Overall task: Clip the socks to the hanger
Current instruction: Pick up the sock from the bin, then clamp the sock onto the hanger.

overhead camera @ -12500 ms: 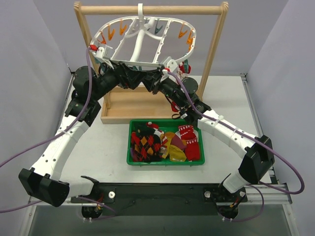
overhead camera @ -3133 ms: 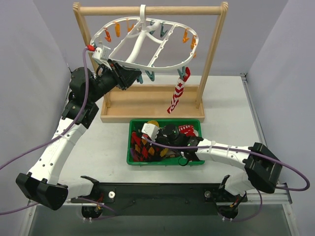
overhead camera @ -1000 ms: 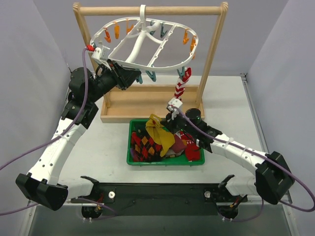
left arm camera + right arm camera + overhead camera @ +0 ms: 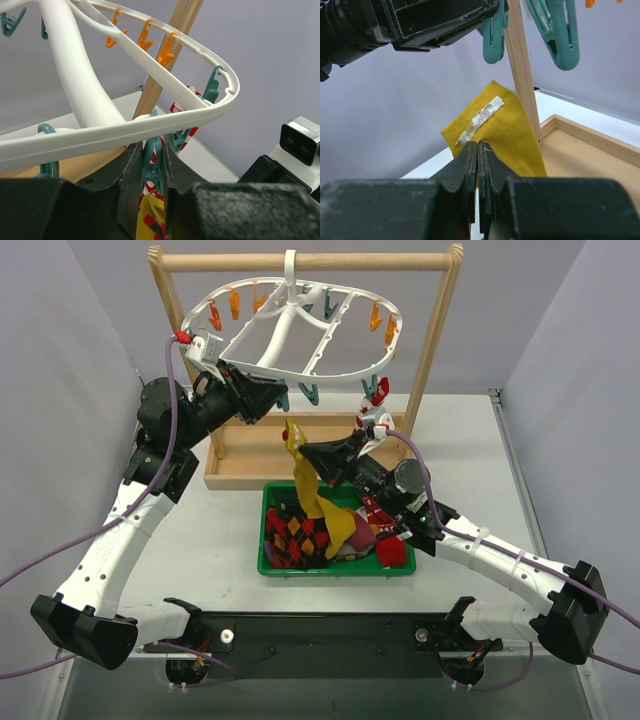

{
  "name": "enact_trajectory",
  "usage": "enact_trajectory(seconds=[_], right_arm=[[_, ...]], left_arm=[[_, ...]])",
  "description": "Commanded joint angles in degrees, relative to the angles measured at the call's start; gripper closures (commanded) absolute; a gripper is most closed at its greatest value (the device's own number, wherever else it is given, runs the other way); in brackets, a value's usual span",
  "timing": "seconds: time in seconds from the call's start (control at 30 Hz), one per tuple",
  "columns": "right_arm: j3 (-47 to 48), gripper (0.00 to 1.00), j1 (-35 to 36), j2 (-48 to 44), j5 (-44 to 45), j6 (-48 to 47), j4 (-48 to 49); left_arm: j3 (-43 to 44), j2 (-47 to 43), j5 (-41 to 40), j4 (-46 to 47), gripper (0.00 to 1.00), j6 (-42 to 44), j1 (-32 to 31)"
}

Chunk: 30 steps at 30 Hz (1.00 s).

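We count one done: striped sock (image 4: 175, 106) clipped to hanger (image 4: 320, 374). Other socks (image 4: 295, 535) lie in green bin (image 4: 330, 571) on desk. Right end effector (image 4: 477, 147) pinches yellow sock (image 4: 507, 127) by cuff, just under hanger. Left end effector (image 4: 152, 155) squeezes teal clip (image 4: 151, 167). Tape strip (image 4: 481, 119) on cuff; we read no writing.

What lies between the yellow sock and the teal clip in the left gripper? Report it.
Nothing. The right wrist view shows a bare gap between the yellow sock and the teal clip under the left gripper; the wooden post stands aside.
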Motion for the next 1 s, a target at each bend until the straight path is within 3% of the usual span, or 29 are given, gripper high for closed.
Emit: enact_trajectory(seconds=[0.0, 0.47, 0.97], right_arm=[[3.0, 1.00, 0.2, -0.4, 1.9, -2.0, 7.4], [6.8, 1.00, -0.5, 5.4, 1.7, -3.5, 9.9], [5.4, 1.00, -1.8, 4.0, 3.7, -5.6, 10.5]], left_arm=[[1.9, -1.7, 3.1, 1.2, 1.00, 0.1, -0.7], [2.4, -1.9, 3.0, 0.8, 1.00, 0.0, -1.0], [2.1, -1.7, 2.9, 1.1, 1.00, -0.1, -1.0]])
